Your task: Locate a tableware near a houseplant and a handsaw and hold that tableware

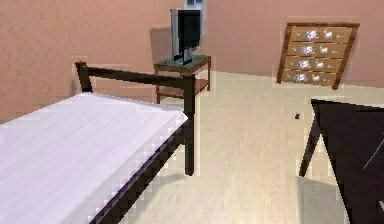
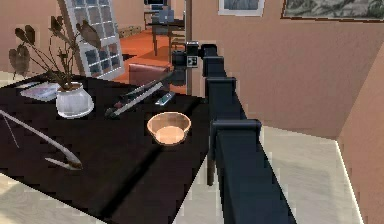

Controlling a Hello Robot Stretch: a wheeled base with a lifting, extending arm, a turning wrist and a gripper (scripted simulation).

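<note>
Tableware: a tan bowl [image 2: 168, 127] sat upright on the dark tabletop [image 2: 110, 175], close to the edge nearest the arm [image 2: 235, 150].
Neighbours: a houseplant [image 2: 62, 70] in a pale pot stood toward the arm side view's left, well apart from the bowl; the arm's own long grey gripper showed between them, a little farther back.
Arm: the dark bar rose from the bottom edge and passed just right of the bowl.
End effector: the end effector [image 2: 178, 68] stood beyond the bowl at the arm's far end; whether it held anything could not be told.
Forward view: a bed [image 1: 80, 140] with a dark frame filled the left, a television [image 1: 185, 35] stood on a side table [image 1: 190, 68] against the pink wall, and a wooden dresser [image 1: 318, 55] stood to the right.
</note>
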